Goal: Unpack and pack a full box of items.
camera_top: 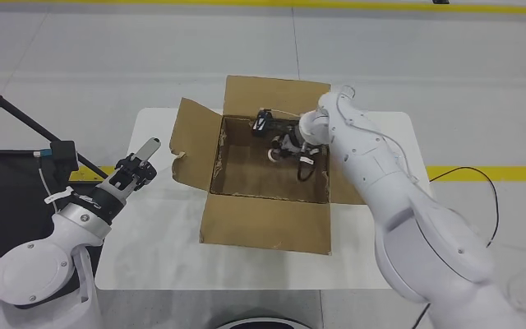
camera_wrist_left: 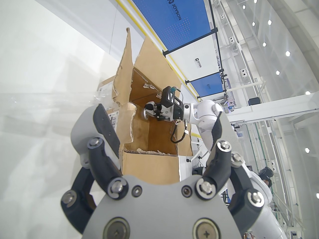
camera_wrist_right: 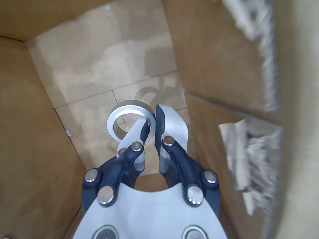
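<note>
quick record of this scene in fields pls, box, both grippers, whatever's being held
box: cardboard box, flaps open, standing on the white table
right gripper: down inside the box, shut on the ring
ring: silver metal, one finger through its hole, the other outside its rim
left gripper: open, holding nothing, over the table beside the box's torn side flap
box floor: bare cardboard shows below the ring
</note>
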### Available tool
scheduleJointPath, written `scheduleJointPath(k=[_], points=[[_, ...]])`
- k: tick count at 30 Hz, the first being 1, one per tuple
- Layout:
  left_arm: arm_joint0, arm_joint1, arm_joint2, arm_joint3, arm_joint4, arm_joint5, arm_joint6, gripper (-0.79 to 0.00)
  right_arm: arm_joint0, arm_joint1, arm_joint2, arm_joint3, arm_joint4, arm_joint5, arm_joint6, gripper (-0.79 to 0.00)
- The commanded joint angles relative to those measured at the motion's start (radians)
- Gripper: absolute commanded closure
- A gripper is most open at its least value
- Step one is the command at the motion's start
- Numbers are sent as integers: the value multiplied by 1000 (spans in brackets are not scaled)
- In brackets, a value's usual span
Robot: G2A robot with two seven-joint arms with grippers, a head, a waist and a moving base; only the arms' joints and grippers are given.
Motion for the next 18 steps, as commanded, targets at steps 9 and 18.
scheduleJointPath(k=[9,18], points=[[0,0,0,0,0,0,0,-785,-26,82,48,-214,-56,-86,-98,0],[0,0,0,0,0,0,0,-785,-194,224,210,-640,-79,-27,-20,0]])
